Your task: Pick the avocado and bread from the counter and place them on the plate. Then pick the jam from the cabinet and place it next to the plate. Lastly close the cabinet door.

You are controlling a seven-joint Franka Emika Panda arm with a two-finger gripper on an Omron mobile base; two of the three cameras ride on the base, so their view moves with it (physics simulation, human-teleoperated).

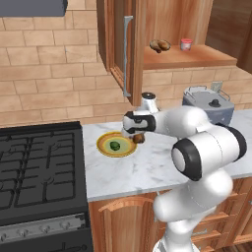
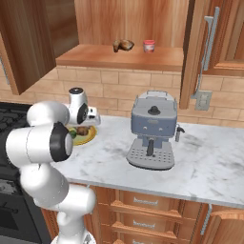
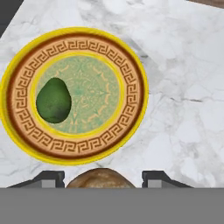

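Counter point(image 3: 183, 78): avocado point(image 3: 53, 100) on plate point(image 3: 131, 74)

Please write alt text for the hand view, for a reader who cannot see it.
Seen from above, the gripper holds the brown bread between its fingertips just off the plate rim. The avocado lies on the plate's pale green centre, and the white marble counter surrounds the plate.

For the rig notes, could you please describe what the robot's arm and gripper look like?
The arm is glossy white, built of rounded, bulbous segments with black rings and caps at the joints. The gripper has two small dark grey, blocky finger tips. No cables or markings are visible.
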